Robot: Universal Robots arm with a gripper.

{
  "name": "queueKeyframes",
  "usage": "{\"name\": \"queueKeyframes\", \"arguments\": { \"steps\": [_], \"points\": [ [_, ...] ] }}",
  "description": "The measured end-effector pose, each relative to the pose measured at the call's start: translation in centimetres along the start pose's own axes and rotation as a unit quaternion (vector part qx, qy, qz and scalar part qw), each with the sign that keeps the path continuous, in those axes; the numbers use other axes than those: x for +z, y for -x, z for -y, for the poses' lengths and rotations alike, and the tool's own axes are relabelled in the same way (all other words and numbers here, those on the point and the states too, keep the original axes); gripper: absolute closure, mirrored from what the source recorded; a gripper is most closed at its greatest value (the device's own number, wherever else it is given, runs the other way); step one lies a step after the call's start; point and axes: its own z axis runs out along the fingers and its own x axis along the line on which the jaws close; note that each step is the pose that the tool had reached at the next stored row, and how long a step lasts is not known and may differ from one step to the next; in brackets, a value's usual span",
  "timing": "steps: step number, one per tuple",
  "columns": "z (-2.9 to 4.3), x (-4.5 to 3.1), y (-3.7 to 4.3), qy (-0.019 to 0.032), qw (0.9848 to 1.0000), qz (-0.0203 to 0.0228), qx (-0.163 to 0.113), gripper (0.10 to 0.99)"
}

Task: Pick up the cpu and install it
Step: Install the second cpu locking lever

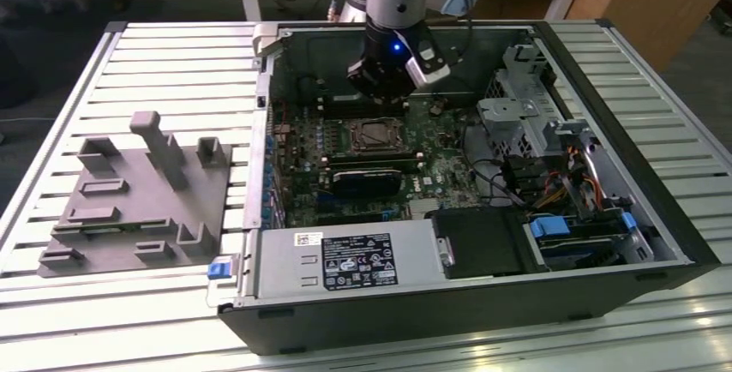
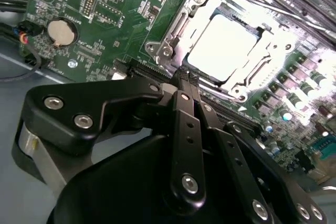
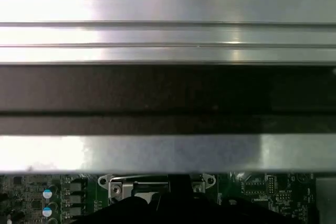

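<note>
Black gripper linkage fills the near part of the second wrist view; the gripper has its fingers drawn together, tips meeting just at the near edge of the socket, nothing between them.

Status:
- cpu sits flat inside the socket, silver top plate up, metal frame around it. Looks seated, so pick and place read as done.
- Can't tell whether the retention frame or lever is latched; glare washes out that area. If anything is left, it's that.
- In the exterior view the gripper hangs just above the motherboard, at the far edge of the socket.

Surroundings:
- Open PC case lies on its side on a slatted metal table.
- Grey fixture tray with upright pegs, on the exterior view's left of the case, well apart from the gripper.
- Power supply at the near side of the case, drive cage and cable bundle on the exterior view's right.
- Coin cell near the socket in the second wrist view.

Obstructions: memory slots and the case wall crowd the socket, but nothing lies across the cpu itself.
</note>
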Motion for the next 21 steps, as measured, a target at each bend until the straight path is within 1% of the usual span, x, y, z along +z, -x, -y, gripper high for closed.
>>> {"name": "queueKeyframes", "arguments": {
  "steps": [6,7,9,10,13,17,21],
  "points": [
    [-0.09,-2.01,0.05,0.0,1.0,0.0,0.0,0.98],
    [-0.08,-2.16,0.06,-0.0001,1.0,-0.0001,0.0,0.98],
    [0.12,-2.2,0.06,0.0001,1.0,0.0,0.0,0.98],
    [0.3,-2.21,0.07,0.0,1.0,0.0,0.0,0.98],
    [1.15,-2.25,0.09,0.0,1.0,0.0,0.0,0.98],
    [2.5,-2.31,0.12,0.0,1.0,-0.0002,0.0,0.98],
    [3.66,-2.36,0.17,0.0,1.0,-0.0018,0.0,0.98]
  ]
}}
